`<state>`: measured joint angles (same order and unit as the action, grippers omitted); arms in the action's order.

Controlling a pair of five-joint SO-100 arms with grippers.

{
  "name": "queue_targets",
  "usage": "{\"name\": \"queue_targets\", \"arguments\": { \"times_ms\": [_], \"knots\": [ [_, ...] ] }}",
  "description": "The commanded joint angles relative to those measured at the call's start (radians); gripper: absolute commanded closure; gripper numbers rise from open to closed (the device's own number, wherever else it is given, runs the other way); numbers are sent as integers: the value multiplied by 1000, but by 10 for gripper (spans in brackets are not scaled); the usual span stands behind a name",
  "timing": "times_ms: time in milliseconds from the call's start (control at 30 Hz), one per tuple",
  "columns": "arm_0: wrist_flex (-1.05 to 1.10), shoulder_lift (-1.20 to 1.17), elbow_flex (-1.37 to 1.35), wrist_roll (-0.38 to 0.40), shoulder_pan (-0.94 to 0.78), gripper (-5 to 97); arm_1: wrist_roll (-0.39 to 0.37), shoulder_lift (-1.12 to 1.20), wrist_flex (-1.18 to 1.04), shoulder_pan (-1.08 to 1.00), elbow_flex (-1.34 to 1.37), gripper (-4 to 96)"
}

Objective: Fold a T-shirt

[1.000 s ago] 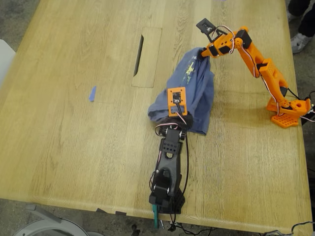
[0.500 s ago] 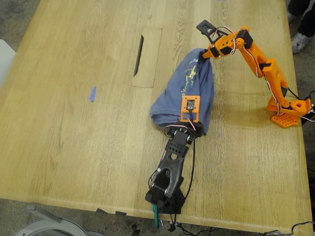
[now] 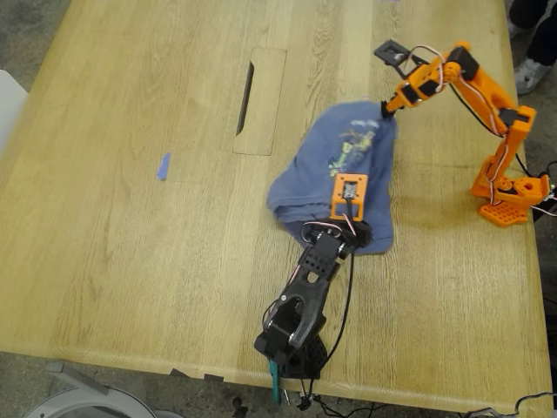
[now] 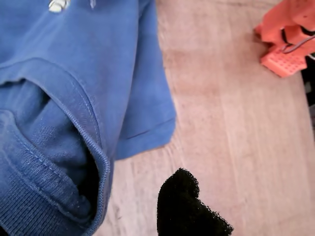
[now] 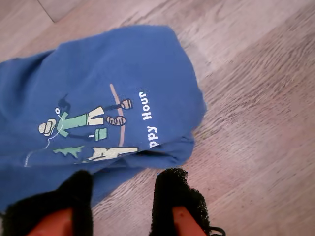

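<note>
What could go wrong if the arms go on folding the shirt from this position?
1. The T-shirt lies bunched, not spread flat, so a fold now would likely trap creases.
2. My second hand is open over the shirt's edge; closing there might catch only one layer.
3. My first hand is near the collar; pulling there could drag the whole heap.
</note>
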<state>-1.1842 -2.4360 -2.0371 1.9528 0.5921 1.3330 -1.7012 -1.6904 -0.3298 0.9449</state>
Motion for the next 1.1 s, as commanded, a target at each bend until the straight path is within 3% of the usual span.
{"name": "queue_targets", "arguments": {
  "times_ms": [0,167,300,400,700,967,1067],
  "knots": [
    [64,6,66,37,46,575,-9,-100,12,-12,75,632],
    [72,37,72,-31,89,768,-9,-173,78,-40,215,646],
    [75,44,74,-11,126,766,-11,-204,106,-40,275,641],
    [94,44,74,32,129,635,-14,-221,127,-37,313,635],
    [-12,44,57,92,120,408,-12,-270,166,-37,405,619],
    [-66,64,40,86,91,364,-18,-331,198,-37,502,624],
    [43,98,2,40,57,365,-18,-328,267,-38,528,631]
  ]
}}
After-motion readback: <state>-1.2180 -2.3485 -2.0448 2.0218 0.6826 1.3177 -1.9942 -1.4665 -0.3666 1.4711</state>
